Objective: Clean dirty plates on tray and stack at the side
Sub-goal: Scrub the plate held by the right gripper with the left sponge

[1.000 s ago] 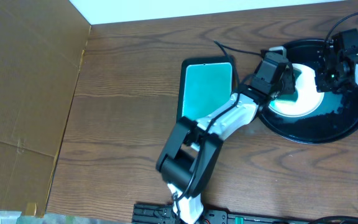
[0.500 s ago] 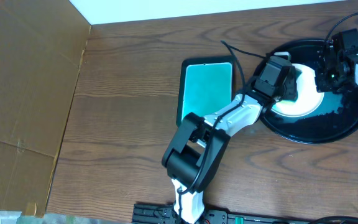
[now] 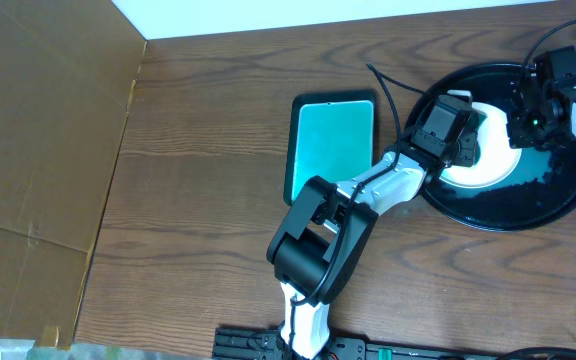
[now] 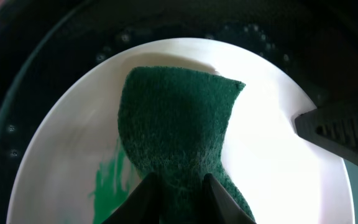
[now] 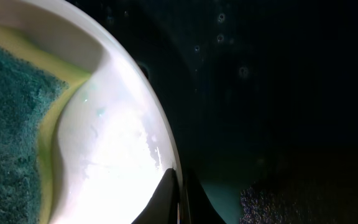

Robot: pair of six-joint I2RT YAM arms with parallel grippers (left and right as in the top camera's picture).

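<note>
Left gripper (image 4: 182, 190) of mine – pinched tight on green sponge (image 4: 179, 118), low middle of left wrist view. Sponge lies on white plate (image 4: 272, 155), beside teal smear (image 4: 107, 180). My right gripper (image 5: 180, 199) nips plate rim. Plate sits in black tray (image 3: 558, 205) – upper right of overhead view. Teal dish (image 3: 333, 145) left of tray.
</note>
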